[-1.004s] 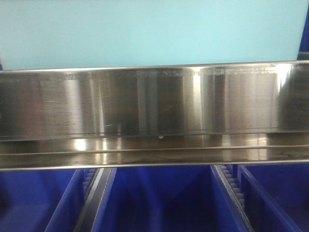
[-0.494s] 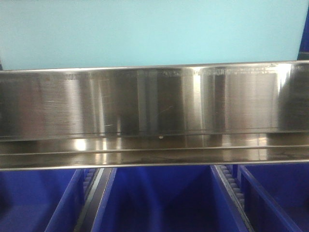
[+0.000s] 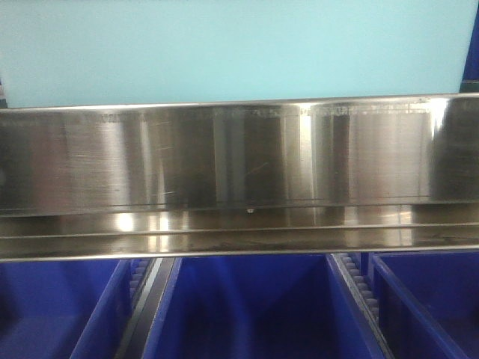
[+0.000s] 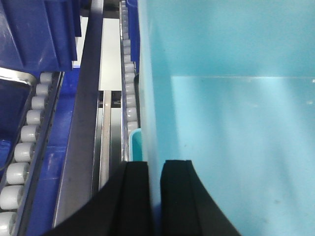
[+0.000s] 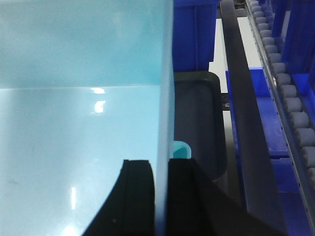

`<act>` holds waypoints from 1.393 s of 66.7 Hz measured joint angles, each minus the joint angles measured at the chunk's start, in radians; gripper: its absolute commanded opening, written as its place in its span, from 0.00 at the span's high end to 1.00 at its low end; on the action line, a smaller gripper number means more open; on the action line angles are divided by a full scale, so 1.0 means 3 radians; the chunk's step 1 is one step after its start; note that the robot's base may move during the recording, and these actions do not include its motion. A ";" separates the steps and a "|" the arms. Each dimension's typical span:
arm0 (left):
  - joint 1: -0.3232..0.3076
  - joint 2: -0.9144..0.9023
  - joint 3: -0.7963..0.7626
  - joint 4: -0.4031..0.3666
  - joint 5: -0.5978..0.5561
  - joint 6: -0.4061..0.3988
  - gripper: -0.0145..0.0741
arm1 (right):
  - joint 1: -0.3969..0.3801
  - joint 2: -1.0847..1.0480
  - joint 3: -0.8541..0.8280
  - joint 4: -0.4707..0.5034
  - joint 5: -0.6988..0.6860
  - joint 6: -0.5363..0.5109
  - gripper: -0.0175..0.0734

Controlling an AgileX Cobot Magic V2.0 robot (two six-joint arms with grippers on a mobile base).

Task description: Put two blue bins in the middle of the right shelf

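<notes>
**Q:** What filled most of the front view?

**A:** A pale blue bin (image 3: 239, 48) spanned the top, directly above the shelf's broad steel front rail (image 3: 239, 157). Whether the bin rested on that tier could not be told. Dark blue bins (image 3: 247, 307) sat on the tier below.

**Q:** And the arms?

**A:** The left gripper (image 4: 155, 167) pinched the bin's left side wall between its black fingers (image 4: 177, 196), near a roller track (image 4: 27, 142). The right gripper (image 5: 161, 167) pinched the opposite wall the same way.

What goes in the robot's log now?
left gripper: shut on blue bin | right gripper: shut on blue bin | bin: above steel rail
</notes>
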 measured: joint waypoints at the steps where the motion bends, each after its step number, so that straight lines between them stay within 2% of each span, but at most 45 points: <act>1: 0.0000 0.0000 0.0027 0.0002 -0.0013 0.0000 0.96 | 0.0000 -0.0006 0.0009 0.0000 -0.0012 0.0011 0.98; 24: 0.0019 -0.0013 0.0648 0.0034 -0.0463 -0.0111 0.96 | -0.0013 -0.0008 0.0534 -0.0015 -0.0281 0.0067 0.98; 36: 0.0025 -0.0013 0.0713 0.0049 -0.0559 -0.0119 0.96 | -0.0013 -0.0008 0.0606 -0.0033 -0.0352 0.0073 0.98; 41: 0.0025 -0.0013 0.0713 0.0055 -0.0566 -0.0119 0.92 | -0.0013 -0.0008 0.0613 -0.0040 -0.0359 0.0073 0.98; 44: 0.0025 -0.0008 0.0713 0.0055 -0.0566 -0.0119 0.85 | -0.0013 -0.0008 0.0613 -0.0040 -0.0359 0.0073 0.92; 47: 0.0025 -0.0008 0.0713 0.0055 -0.0566 -0.0119 0.77 | -0.0013 -0.0008 0.0613 -0.0040 -0.0359 0.0080 0.82; 52: 0.0025 -0.0008 0.0713 0.0055 -0.0572 -0.0119 0.61 | -0.0013 -0.0008 0.0613 -0.0040 -0.0380 0.0080 0.61; 57: 0.0025 -0.0001 0.0713 0.0034 -0.0596 -0.0119 0.50 | -0.0013 -0.0008 0.0613 -0.0009 -0.0421 0.0080 0.44; 62: 0.0013 -0.0001 0.0695 0.0014 -0.0575 -0.0119 0.45 | -0.0007 -0.0015 0.0564 -0.0003 -0.0386 0.0080 0.38; 69: 0.0013 -0.0001 0.0572 0.0004 -0.0366 -0.0119 0.44 | -0.0007 -0.0023 0.0420 -0.0003 -0.0124 0.0080 0.38; 76: 0.0013 -0.0001 0.0386 -0.0009 -0.0005 -0.0111 0.45 | -0.0007 -0.0031 0.0191 0.0039 0.0346 0.0080 0.38; 86: 0.0013 0.0030 0.0070 -0.0193 0.0641 -0.0097 0.50 | -0.0007 0.0019 -0.0140 0.0121 0.1119 0.0080 0.38; 93: 0.0013 0.0093 -0.0078 -0.0310 0.0987 -0.0039 0.50 | -0.0007 0.0128 -0.0278 0.0160 0.1472 0.0080 0.38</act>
